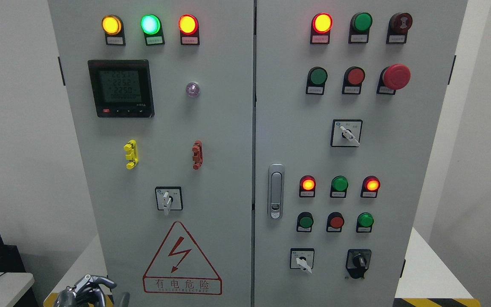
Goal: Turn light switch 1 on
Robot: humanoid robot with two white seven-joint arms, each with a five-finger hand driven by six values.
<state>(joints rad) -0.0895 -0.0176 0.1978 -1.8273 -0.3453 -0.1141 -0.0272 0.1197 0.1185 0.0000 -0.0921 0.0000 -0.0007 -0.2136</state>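
Grey cabinet (228, 128) fills my view; which control is light switch 1 I cannot tell. My left hand (85, 290) is low at bottom-left, moving, fingers curled, gripping nothing.

A digital meter (121, 88) sits at ten o'clock on the left cabinet door, its screen lit. Below it, a yellow clip (131, 154) and a red clip (197, 154) hang level, well apart. Towards six o'clock a red-bordered warning triangle (181, 260) bears a lightning bolt. Near the centre, a metal door latch (275, 191) stands upright on the right door. At two o'clock a red mushroom button (396, 76) protrudes. A white table (2, 283) shows at eight o'clock.
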